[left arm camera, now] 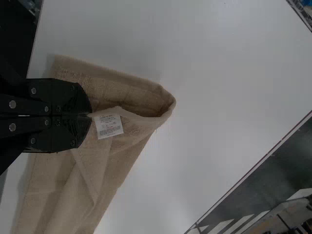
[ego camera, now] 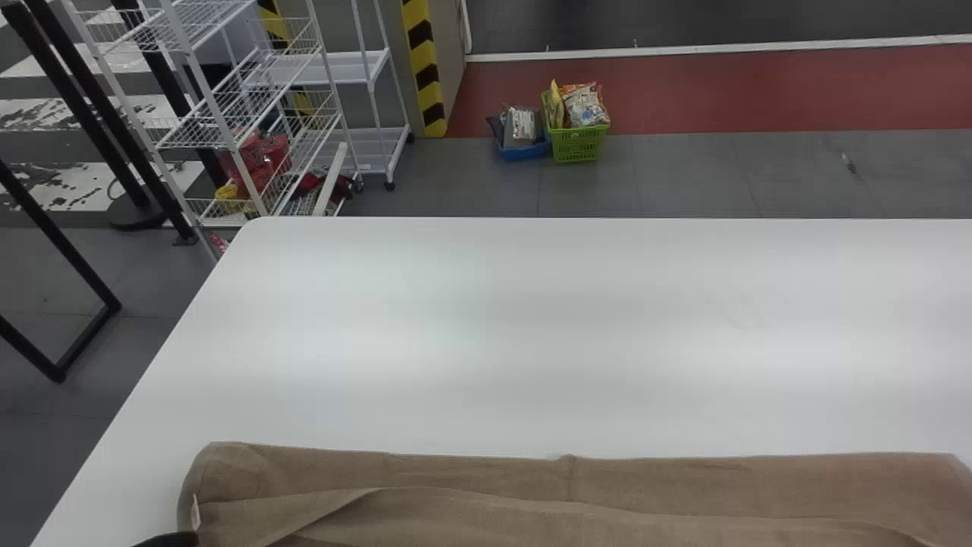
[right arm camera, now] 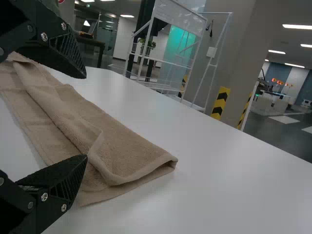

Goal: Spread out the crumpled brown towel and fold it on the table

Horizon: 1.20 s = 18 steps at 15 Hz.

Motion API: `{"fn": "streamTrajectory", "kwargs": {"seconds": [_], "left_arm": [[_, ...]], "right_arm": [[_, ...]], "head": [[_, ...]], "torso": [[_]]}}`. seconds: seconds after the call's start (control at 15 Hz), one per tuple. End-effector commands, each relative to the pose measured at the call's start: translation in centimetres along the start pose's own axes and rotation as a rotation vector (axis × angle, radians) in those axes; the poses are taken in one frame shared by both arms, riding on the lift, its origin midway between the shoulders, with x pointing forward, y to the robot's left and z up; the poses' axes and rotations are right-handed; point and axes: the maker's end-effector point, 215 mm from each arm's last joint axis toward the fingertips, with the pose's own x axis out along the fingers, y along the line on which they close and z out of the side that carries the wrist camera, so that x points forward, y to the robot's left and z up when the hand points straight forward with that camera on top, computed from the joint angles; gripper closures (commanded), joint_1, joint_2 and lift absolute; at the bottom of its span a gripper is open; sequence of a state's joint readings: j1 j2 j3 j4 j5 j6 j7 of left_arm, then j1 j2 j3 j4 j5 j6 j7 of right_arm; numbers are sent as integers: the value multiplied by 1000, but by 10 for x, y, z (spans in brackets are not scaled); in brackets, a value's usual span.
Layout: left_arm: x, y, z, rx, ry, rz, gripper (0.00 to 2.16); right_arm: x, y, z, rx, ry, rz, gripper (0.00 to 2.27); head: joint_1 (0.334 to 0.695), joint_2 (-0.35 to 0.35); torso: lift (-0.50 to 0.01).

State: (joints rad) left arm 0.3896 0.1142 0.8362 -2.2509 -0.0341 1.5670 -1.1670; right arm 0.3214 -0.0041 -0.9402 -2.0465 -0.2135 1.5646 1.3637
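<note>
The brown towel [ego camera: 486, 479] lies folded over in a long strip along the near edge of the table, with a loose layer on top. At its left end, my left gripper [ego camera: 171, 540] just enters from the bottom edge. In the left wrist view the left gripper [left arm camera: 90, 115] is closed on the towel's upper layer beside a white label [left arm camera: 109, 126]; the folded end of the towel [left arm camera: 141, 97] bulges open there. My right gripper [right arm camera: 87, 117] has its fingers wide apart, with the towel's other end [right arm camera: 131, 158] beyond them on the table.
The white table [ego camera: 531, 327] extends forward past the towel. Off its far left side stands a white wire rack [ego camera: 228, 114]. A green basket [ego camera: 577, 144] and a blue one [ego camera: 524, 152] rest on the floor behind the table.
</note>
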Motion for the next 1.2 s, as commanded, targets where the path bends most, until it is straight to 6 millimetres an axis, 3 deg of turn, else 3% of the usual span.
{"fn": "streamTrajectory", "kwargs": {"seconds": [0.0,0.33,0.93,1.13], "left_arm": [[-1,-1,0,-3,0,-2,1544],[-5,1,0,-10,-6,-6,1544],[-5,0,-2,-9,-3,-7,1544],[-7,2,-1,-9,-6,-4,1544]], "right_arm": [[2,1,4,-2,-4,-3,286],[8,-8,20,-15,-20,-43,286],[14,-25,9,32,4,-66,289],[24,-26,6,28,22,-77,410]], "head": [[695,142],[695,127],[695,122],[695,123]], "torso": [[-127],[-127],[-127],[-127]]}}
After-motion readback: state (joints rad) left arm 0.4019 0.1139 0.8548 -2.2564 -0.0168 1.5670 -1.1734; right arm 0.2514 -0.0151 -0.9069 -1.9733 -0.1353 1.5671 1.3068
